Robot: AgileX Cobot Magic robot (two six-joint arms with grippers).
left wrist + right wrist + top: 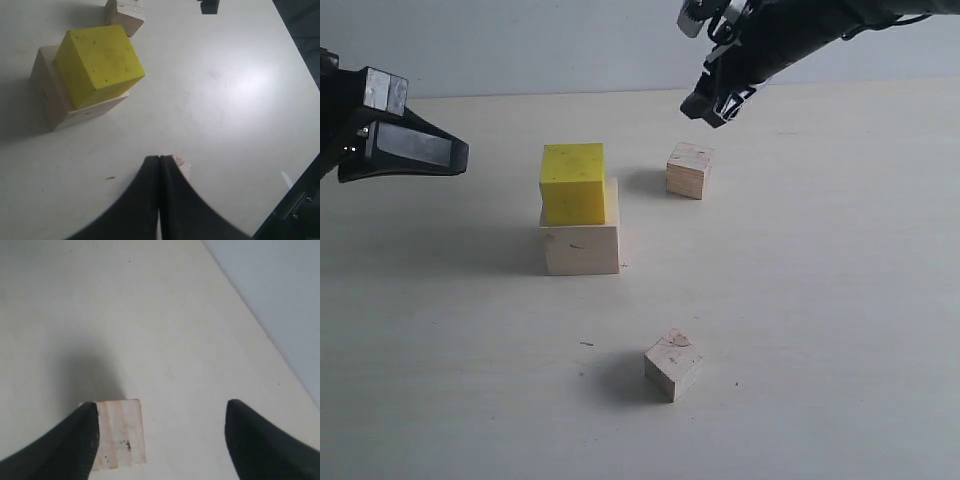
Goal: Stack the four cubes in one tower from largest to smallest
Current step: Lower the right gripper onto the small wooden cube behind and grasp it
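The yellow cube (573, 183) is stacked on the large cube (582, 248), while the right gripper (160, 410) is spread open, empty, above the plywood cube (689, 170) at two o'clock, and the left gripper (160, 157) is closed on nothing.

- Large pale wooden cube (582, 250): flat on the table, near the left gripper (460, 155).
- Bright yellow cube (573, 184): stacked on it, slightly twisted.
- Layered-plywood cube (689, 170): upright, below the right gripper (717, 103).
- Smallest cube (673, 364), knot-marked: alone, well apart from both grippers.
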